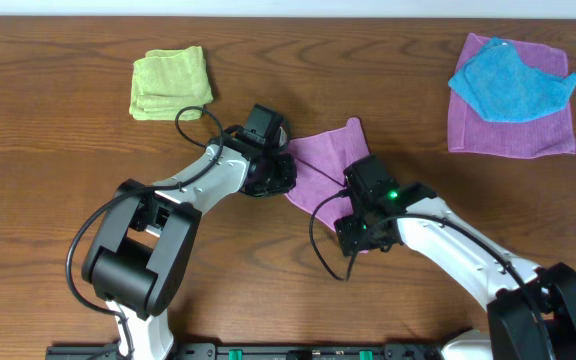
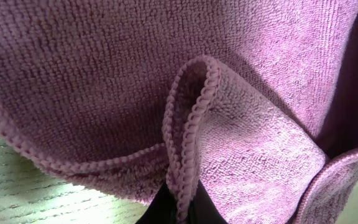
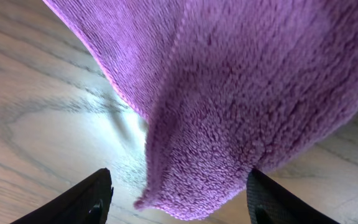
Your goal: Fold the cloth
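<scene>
Overhead view: the mauve cloth (image 1: 323, 155) lies at mid-frame, rumpled and only partly doubled over, not yet a tidy square. The left gripper (image 1: 271, 170) is pinched on its left hem (image 2: 191, 118), which bunches into a loop. At the lower corner the right gripper (image 1: 360, 228) stands spread, with cloth between its fingers (image 3: 73, 199) but unclamped. I judge the fold barely begun; matching the edges and flattening remain.

My left pincer (image 2: 180, 210), closed at bottom centre on a doubled, stitched hem of the mauve cloth (image 2: 104, 81). The cloth fills nearly the whole view; pale wooden table (image 2: 11, 186) shows at lower left.
</scene>
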Controlling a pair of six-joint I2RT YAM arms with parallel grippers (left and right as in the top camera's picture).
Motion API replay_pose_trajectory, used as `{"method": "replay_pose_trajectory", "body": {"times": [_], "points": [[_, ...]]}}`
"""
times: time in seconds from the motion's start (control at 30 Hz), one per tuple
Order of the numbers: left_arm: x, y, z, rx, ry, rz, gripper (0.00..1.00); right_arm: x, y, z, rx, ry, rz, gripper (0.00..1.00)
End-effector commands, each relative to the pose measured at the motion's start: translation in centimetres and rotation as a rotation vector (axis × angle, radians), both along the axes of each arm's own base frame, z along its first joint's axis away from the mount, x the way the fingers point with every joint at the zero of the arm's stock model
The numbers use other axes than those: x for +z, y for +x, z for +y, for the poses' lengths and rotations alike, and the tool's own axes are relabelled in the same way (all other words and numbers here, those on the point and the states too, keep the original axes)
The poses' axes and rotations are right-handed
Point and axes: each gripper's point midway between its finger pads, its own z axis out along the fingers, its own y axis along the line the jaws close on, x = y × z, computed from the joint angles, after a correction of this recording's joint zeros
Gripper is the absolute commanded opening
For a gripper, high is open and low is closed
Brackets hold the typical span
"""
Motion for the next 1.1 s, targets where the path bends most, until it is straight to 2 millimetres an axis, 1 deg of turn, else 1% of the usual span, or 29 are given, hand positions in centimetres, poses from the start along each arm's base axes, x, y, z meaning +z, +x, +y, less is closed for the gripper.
{"method": "replay_pose_trajectory", "body": {"times": [0.0,0.1,0.2,0.3,0.37,0.43,0.57,0.6,0.63,0.67,0.7,0.73,0.8,0.9,0.97,1.0,1.07], "points": [[0.4,0.8,-0.2,-0.007,-0.004,-0.024,0.06,0.8,0.6,1.1,0.001,0.020,-0.015,0.68],[0.4,0.9,-0.2,-0.007,-0.003,-0.025,0.06,1.4,0.6,1.9,0.015,0.030,-0.020,0.66],[0.5,1.0,-0.3,-0.005,-0.006,-0.028,0.06,1.4,0.3,2.5,0.043,0.027,-0.025,0.67],[0.5,1.1,-0.4,-0.001,-0.011,-0.034,0.06,1.1,0.3,2.2,0.052,-0.015,-0.039,0.65],[0.6,1.2,-0.4,0.002,-0.014,-0.036,0.06,0.6,0.5,1.3,0.049,-0.072,-0.050,0.65],[0.6,1.3,-0.5,0.002,-0.015,-0.038,0.06,-0.2,0.3,1.0,0.050,-0.099,-0.032,0.65],[0.6,1.3,-0.5,0.002,-0.015,-0.038,0.06,-1.5,0.7,1.0,0.054,-0.119,-0.020,0.62],[0.6,1.3,-0.5,0.002,-0.015,-0.038,0.06,-1.7,0.8,1.1,0.054,-0.118,-0.022,0.59],[0.6,1.3,-0.5,0.002,-0.015,-0.038,0.06,-1.9,0.9,1.2,0.053,-0.116,-0.024,0.51],[0.6,1.3,-0.5,0.002,-0.015,-0.038,0.06,-1.9,0.9,1.2,0.050,-0.116,-0.024,0.45],[0.6,1.3,-0.5,0.002,-0.015,-0.038,0.06,-1.9,0.9,1.2,0.050,-0.116,-0.024,0.36],[0.6,1.3,-0.5,0.002,-0.015,-0.038,0.06,-1.9,0.9,1.2,0.050,-0.117,-0.024,0.31],[0.6,1.3,-0.5,0.002,-0.015,-0.038,0.06,-1.9,0.9,1.1,0.050,-0.117,-0.023,0.28],[0.6,1.3,-0.5,0.002,-0.015,-0.038,0.06,-1.8,0.9,1.2,0.050,-0.116,-0.024,0.17],[0.6,1.3,-0.5,0.002,-0.015,-0.038,0.06,-1.7,1.0,1.2,0.049,-0.116,-0.025,0.05],[0.6,1.3,-0.5,0.002,-0.015,-0.038,0.06,-1.5,1.1,1.3,0.049,-0.115,-0.026,0.02],[0.6,1.3,-0.5,0.002,-0.015,-0.038,0.06,-1.0,1.3,1.4,0.050,-0.118,-0.025,0.01]]}}
